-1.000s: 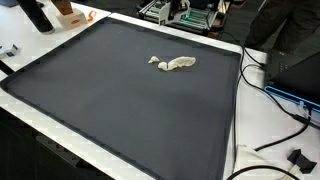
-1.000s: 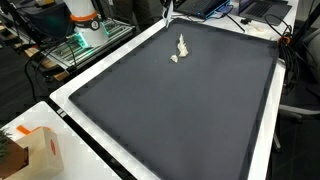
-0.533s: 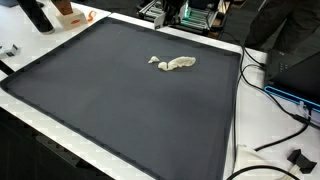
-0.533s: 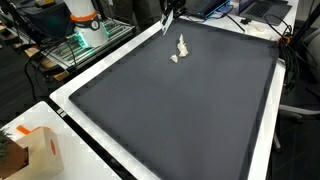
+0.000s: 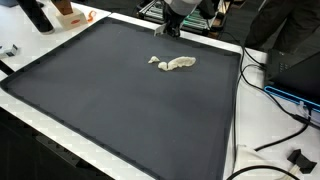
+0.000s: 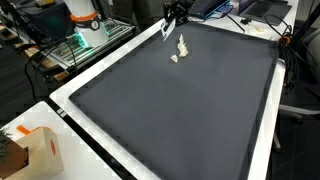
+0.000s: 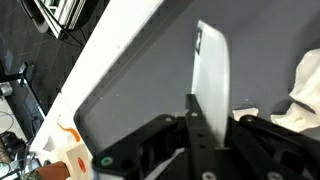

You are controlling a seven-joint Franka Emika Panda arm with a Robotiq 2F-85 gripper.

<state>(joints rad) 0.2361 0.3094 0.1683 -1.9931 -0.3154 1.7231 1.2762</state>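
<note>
one gripper (image 6: pixel 170 22), one white strip (image 7: pixel 211 70), three white pieces (image 6: pixel 179 48), one dark mat (image 6: pixel 180 110), one orange-white box (image 6: pixel 38 150)

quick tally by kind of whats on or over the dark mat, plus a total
dark mat: 1
white pieces: 3
pincer: 1
white strip at the pincer's tips: 1
total: 6
</note>
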